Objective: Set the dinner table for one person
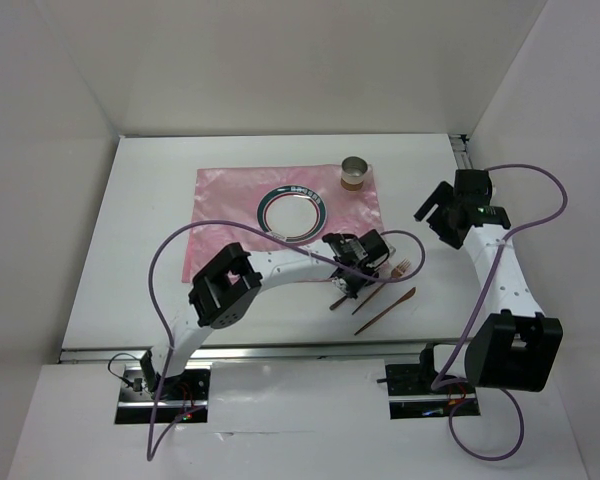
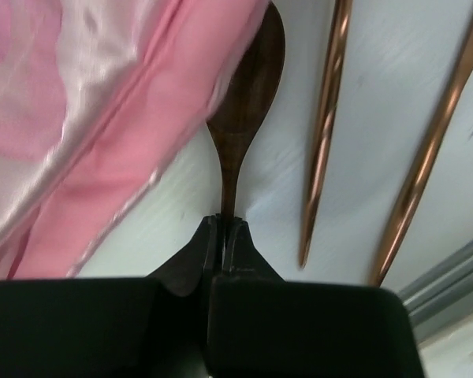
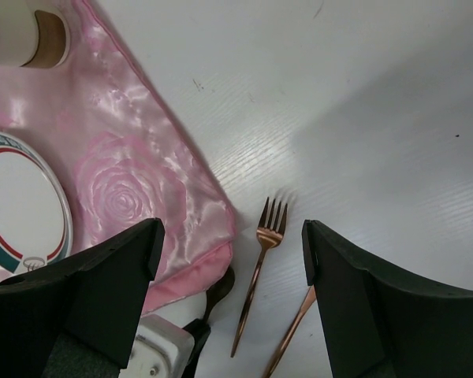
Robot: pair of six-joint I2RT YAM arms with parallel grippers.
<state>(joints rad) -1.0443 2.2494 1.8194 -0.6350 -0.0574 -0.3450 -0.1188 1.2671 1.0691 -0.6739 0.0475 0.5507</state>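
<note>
My left gripper (image 2: 225,224) is shut on the handle of a dark brown spoon (image 2: 248,79), whose bowl touches the edge of the shiny pink cloth (image 2: 102,118). From above, the left gripper (image 1: 348,283) sits low at the cloth's (image 1: 230,215) near right corner on the white dinner table (image 1: 150,200), hiding most of the spoon. A copper fork (image 1: 392,275) and a copper knife (image 1: 385,310) lie just right of it. My right gripper (image 1: 433,220) is open, empty and raised to the right. In the right wrist view the right gripper (image 3: 230,236) frames the fork (image 3: 260,268).
A white plate with a green and red rim (image 1: 292,211) lies on the cloth's middle. A small metal cup (image 1: 355,175) stands at the cloth's far right corner. Silver rails run along the table's near edge (image 1: 280,352) and far right corner (image 1: 462,150).
</note>
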